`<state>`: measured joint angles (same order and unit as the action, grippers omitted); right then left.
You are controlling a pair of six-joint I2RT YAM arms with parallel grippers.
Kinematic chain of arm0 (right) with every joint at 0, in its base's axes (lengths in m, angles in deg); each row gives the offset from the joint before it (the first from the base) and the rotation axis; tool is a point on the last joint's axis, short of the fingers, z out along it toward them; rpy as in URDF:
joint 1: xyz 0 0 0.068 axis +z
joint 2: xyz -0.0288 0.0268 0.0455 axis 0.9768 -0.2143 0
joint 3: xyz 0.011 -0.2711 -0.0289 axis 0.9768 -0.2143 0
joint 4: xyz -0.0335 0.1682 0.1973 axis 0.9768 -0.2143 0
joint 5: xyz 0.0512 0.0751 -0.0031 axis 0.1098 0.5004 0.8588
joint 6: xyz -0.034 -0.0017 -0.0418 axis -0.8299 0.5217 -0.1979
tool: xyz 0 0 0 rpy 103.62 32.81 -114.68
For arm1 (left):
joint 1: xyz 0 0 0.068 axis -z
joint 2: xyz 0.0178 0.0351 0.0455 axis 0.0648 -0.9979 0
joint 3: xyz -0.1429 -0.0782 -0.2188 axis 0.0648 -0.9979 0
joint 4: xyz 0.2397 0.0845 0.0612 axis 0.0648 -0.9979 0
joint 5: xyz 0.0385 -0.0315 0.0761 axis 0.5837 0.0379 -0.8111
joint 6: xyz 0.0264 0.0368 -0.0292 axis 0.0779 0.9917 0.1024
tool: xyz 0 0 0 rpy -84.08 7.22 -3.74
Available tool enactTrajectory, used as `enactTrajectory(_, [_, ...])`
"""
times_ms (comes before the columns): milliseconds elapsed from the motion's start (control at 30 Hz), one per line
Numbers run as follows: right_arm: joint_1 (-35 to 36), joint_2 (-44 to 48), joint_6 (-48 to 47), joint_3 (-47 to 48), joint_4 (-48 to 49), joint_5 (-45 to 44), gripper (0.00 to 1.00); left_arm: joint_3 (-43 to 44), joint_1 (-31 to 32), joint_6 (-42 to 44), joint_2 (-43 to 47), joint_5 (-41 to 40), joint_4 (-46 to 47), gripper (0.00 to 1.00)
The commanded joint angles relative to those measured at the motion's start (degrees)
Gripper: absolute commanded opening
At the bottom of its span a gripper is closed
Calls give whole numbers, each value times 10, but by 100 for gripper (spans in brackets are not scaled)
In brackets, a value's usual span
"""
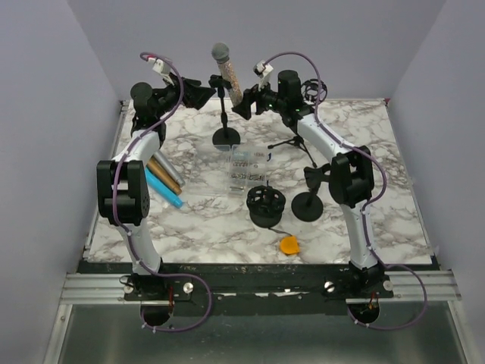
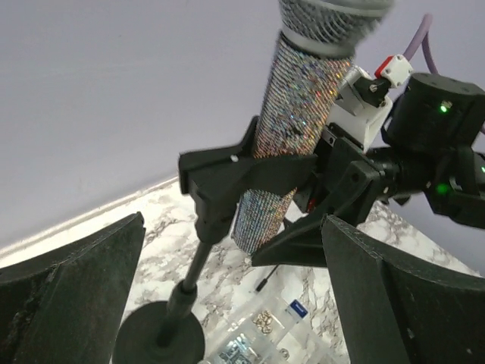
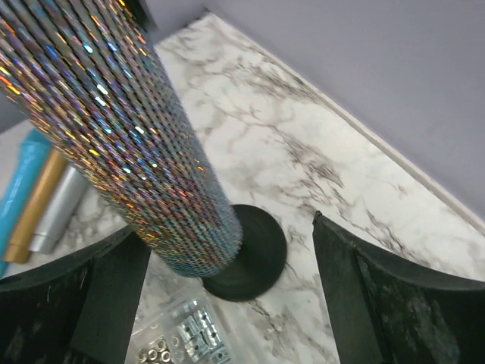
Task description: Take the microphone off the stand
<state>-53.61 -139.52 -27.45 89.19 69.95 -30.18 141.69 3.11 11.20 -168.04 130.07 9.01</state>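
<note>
The microphone (image 1: 226, 72) has a glittery body and a grey mesh head. It stands tilted in the clip of a black stand (image 1: 226, 125) at the back of the table. My left gripper (image 1: 201, 95) is open just left of the clip; in the left wrist view the gripper (image 2: 235, 296) has its fingers wide apart, with the microphone (image 2: 292, 136), the clip (image 2: 227, 174) and the stand pole (image 2: 193, 265) ahead between them. My right gripper (image 1: 244, 104) is open on the microphone's right. In the right wrist view the gripper (image 3: 227, 296) straddles the lower body of the microphone (image 3: 129, 129), without gripping it, above the stand base (image 3: 254, 254).
A clear parts box (image 1: 246, 168) lies in front of the stand. A black round holder (image 1: 266, 205), a second stand base (image 1: 308, 205) and a small tripod (image 1: 292, 140) stand to the right. Gold, silver and blue tubes (image 1: 163, 182) lie on the left. An orange piece (image 1: 289, 245) lies near the front.
</note>
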Motion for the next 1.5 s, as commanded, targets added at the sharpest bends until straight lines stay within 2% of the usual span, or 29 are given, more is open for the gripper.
enactTrajectory(0, [32, 53, 32, -42, 50, -209, 94, -95, 22, 28, 117, -139, -3, 99])
enactTrajectory(67, [42, 65, 50, -54, 45, -265, 100, -150, 22, 25, 173, -182, -27, 99])
enactTrajectory(233, [71, 109, 61, -121, 70, -376, 100, -210, 23, -16, 294, -330, -208, 98])
enactTrajectory(333, [101, 133, 47, -171, 112, -480, 100, -224, 26, -68, 347, -370, -313, 98])
enactTrajectory(400, [117, 138, 45, -184, 133, -534, 98, -236, 27, -83, 377, -373, -347, 98])
enactTrajectory(533, [142, 113, 30, -158, 140, -650, 95, -270, 27, -74, 426, -384, -359, 98])
enactTrajectory(600, [145, 106, 28, -150, 148, -644, 92, -281, 27, -62, 443, -395, -361, 98])
enactTrajectory(667, [150, 97, 15, -145, 167, -660, 83, -289, 27, -48, 453, -399, -352, 98])
enactTrajectory(867, [159, 38, -54, -99, 199, -711, 82, -283, 26, -50, 445, -389, -349, 97])
enactTrajectory(1100, [160, 16, -88, -98, 252, -709, 81, -281, 27, -54, 429, -376, -316, 97])
enactTrajectory(1133, [160, 13, -91, -97, 257, -703, 79, -284, 27, -50, 422, -352, -285, 97])
enactTrajectory(1200, [160, 8, -98, -89, 255, -694, 67, -290, 27, -44, 405, -306, -223, 98])
enactTrajectory(1367, [155, 30, -115, -132, 283, -622, 32, -276, 26, -9, 340, -210, -103, 99])
enactTrajectory(1467, [147, 46, -122, -157, 289, -554, 23, -252, 22, 30, 290, -136, -56, 98])
